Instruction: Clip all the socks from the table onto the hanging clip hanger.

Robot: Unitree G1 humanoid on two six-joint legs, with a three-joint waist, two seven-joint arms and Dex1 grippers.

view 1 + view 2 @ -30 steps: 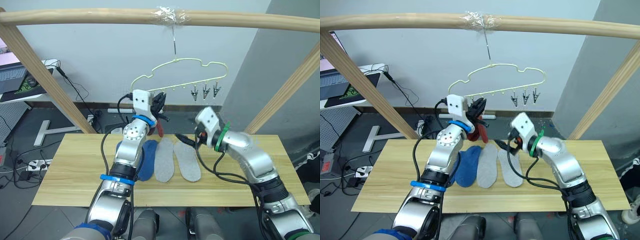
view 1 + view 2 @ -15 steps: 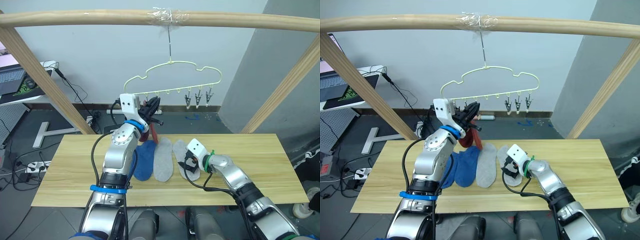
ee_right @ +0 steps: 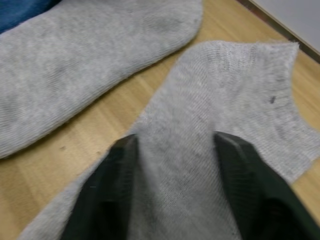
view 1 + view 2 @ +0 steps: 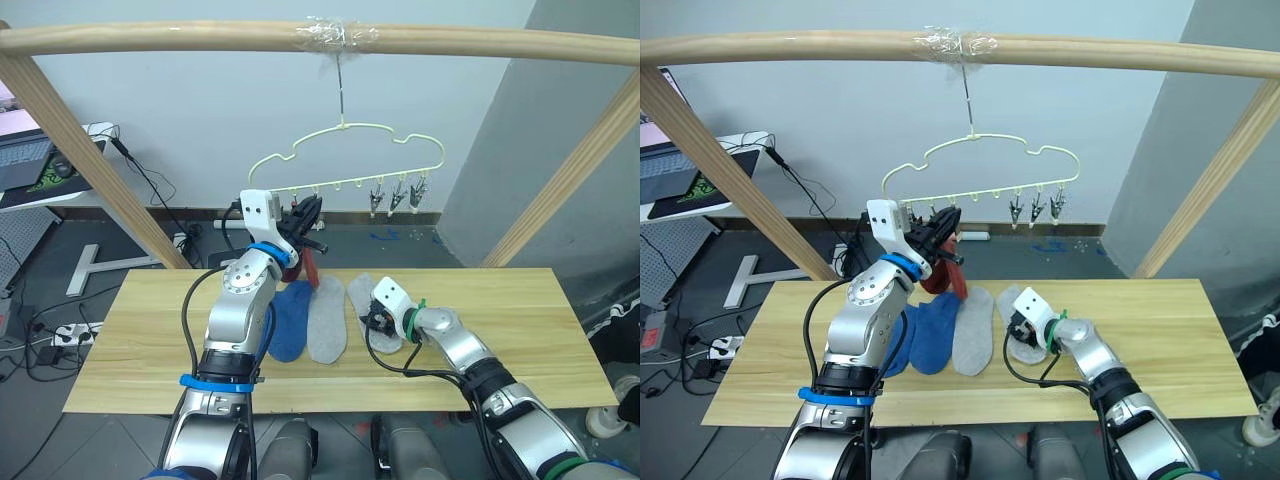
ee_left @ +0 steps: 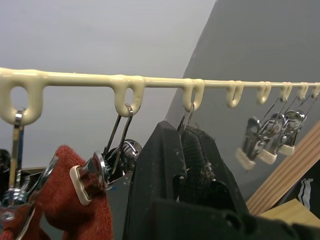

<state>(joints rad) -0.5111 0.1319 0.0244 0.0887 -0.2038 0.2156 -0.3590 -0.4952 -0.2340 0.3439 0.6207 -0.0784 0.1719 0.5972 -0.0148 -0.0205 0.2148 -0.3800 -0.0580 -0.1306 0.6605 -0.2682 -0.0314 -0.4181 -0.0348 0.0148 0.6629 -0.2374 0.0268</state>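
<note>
Table (image 4: 120,345): long pale plank. Four socks left on it, by my count: two blue socks (image 4: 290,318) and two grey.

Clip hanger (image 4: 345,160): pale wire, hung from the wooden pole (image 4: 180,36). A rust red sock (image 5: 75,210) is pinched in a clip at the left gripper's end; whether the second red one hangs there too cannot be told. Three free clips (image 4: 397,195) dangle at the far end. Task judged about a third done at most.

Nearer grey sock (image 3: 210,135): flat on the table, its cuff ahead of the right gripper (image 3: 175,150), whose fingers are spread and pressed down either side of the fabric, not yet pinched. The other grey sock (image 3: 75,65) lies just beside.

Left gripper (image 5: 185,150): raised just under the hanger rail among the clips, fingers together; whether they nip a clip cannot be told.
</note>
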